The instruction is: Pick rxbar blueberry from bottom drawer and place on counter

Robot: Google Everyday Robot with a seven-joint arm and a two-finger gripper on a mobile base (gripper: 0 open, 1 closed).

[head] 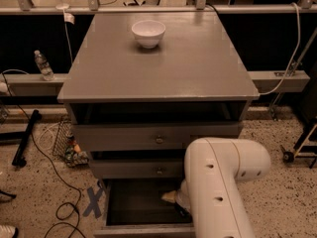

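Observation:
The bottom drawer [141, 228] is pulled open below two shallower knobbed drawers, and its inside is dark. My white arm [223, 182] bends down from the lower right. My gripper [174, 202] is inside the drawer's right half, low near its floor and largely hidden by the arm. The rxbar blueberry is hidden. The counter [163, 73] is the grey cabinet top above.
A white bowl [148, 32] stands at the back of the counter. On the floor to the left are a wire basket [67, 144], loose cables [64, 212], a blue tape cross [94, 202] and a black stand [25, 139]. A water bottle [43, 65] stands on a ledge.

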